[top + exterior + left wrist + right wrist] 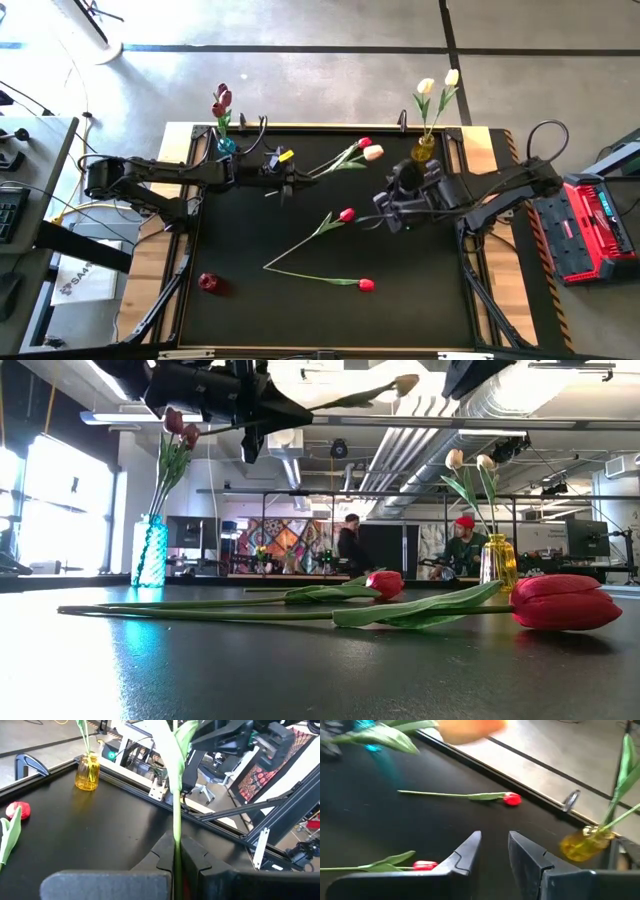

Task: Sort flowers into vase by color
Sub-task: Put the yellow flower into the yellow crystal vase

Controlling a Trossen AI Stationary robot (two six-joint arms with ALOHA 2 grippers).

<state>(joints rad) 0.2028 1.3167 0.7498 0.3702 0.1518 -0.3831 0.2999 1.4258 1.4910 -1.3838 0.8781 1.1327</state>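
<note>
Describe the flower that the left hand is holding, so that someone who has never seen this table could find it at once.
Start at the blue vase in the far left corner of the black table. Beside it the left hand is shut on a green stem that slants up toward the yellow vase. This peach-orange tulip is the only flower lifted off the table; the loose red tulips lie flat.

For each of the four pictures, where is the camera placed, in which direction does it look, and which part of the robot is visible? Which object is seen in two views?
High view: above the table, looking straight down; both arms show, left gripper and right gripper.
Low view: at table-top height, looking level across lying red tulips into the room; arms hang overhead.
Left wrist view: on the left arm, looking past fingers shut on a flower stem.
Right wrist view: on the right arm; its empty parted fingers show.
Shared: the yellow vase appears in both wrist views.
</note>
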